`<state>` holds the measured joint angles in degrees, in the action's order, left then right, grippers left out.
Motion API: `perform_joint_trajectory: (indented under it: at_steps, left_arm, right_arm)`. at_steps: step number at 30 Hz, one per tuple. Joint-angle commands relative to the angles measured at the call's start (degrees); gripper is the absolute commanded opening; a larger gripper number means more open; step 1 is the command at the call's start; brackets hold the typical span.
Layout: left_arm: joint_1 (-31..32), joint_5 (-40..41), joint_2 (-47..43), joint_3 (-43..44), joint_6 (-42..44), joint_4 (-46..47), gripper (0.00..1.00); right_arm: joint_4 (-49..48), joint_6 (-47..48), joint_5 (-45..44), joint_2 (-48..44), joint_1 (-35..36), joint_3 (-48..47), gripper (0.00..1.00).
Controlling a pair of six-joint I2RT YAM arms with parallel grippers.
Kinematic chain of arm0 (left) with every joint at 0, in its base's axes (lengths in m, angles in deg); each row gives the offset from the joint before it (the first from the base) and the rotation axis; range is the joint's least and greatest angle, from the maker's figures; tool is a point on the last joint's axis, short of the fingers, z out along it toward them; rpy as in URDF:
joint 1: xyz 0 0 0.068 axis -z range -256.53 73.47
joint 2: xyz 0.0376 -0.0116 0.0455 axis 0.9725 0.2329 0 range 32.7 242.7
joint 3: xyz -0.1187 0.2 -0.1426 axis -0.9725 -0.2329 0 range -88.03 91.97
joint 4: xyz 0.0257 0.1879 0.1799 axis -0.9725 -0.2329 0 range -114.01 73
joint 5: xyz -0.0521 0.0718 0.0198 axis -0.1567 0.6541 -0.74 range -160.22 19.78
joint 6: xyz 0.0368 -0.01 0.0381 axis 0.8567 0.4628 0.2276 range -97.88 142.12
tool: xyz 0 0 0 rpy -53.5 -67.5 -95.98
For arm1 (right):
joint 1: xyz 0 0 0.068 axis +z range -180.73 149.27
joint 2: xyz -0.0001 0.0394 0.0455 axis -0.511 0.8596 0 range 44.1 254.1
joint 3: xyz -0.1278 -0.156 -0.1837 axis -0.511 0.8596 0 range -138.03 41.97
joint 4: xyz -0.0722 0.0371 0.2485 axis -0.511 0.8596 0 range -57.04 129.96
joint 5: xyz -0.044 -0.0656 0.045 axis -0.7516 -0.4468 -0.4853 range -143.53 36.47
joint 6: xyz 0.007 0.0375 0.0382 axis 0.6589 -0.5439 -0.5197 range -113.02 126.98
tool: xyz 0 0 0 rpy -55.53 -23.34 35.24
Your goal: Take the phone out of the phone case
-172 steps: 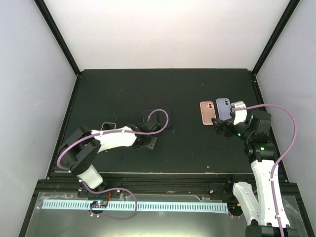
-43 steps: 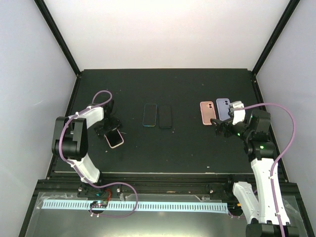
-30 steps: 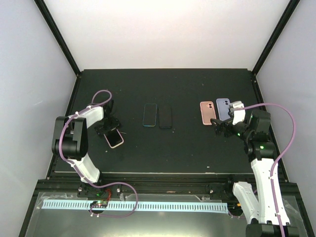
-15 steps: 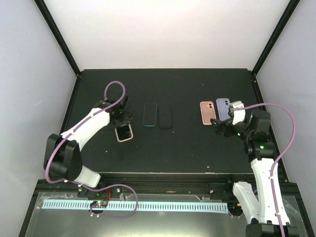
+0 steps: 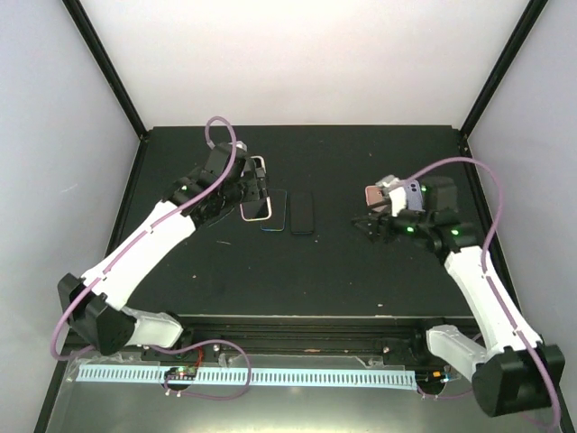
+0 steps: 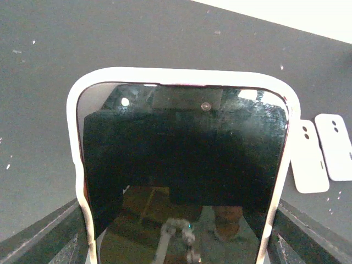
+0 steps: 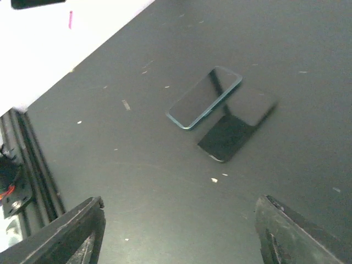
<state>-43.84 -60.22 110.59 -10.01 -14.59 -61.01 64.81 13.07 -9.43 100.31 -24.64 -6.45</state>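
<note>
The phone [image 6: 181, 165], dark screen facing the camera, sits in its pale pink phone case [image 6: 77, 165] and fills the left wrist view. My left gripper [image 6: 181, 245] is shut on it across its width and holds it above the mat. From above, the cased phone [image 5: 255, 200] hangs over the left-centre of the mat beside my left gripper [image 5: 242, 193]. My right gripper [image 5: 371, 223] is open with nothing between its fingers [image 7: 77, 231], low over bare mat to the right of the middle.
Two bare phones lie side by side mid-mat: a blue-edged one [image 5: 275, 219] [image 7: 203, 98] and a black one [image 5: 301, 213] [image 7: 237, 130]. Two empty cases [image 6: 308, 164] [image 6: 336, 146] lie at the right, the pink one [image 5: 370, 195] partly under my right arm. Black frame rails edge the mat.
My left arm has lifted the cased phone from the left side and carried it up and right, beside the two bare phones. My right arm swung left and its jaws narrowed somewhat.
</note>
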Motion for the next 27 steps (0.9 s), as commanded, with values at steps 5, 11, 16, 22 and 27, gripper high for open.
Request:
perform_joint_trajectory:
  at_steps: [5,11,16,22,27]
  left_arm:
    - [-1.3,-3.8,-8.9,-13.3,1.4,22.1,0.6]
    - [-3.5,-8.2,-10.3,-17.2,-0.2,23.6,0.58]
    - [-3.8,-8.8,-12.4,-18.7,-0.6,25.0,0.59]
    - [-4.4,-10.0,-12.5,-19.0,-1.0,25.3,0.58]
    - [-4.7,-9.2,-13.2,-19.3,-1.0,25.1,0.58]
  right_arm:
    - [-11.4,-6.7,-10.2,9.3,20.5,-7.6,0.78]
    - [-15.6,-11.5,-14.0,20.9,29.4,-14.9,0.77]
    - [-18.0,-14.6,-15.3,27.0,34.4,-18.2,0.77]
    - [-18.3,-17.3,-13.5,32.8,38.7,-23.3,0.77]
    - [-19.7,-22.3,-13.7,36.2,39.8,-25.4,0.63]
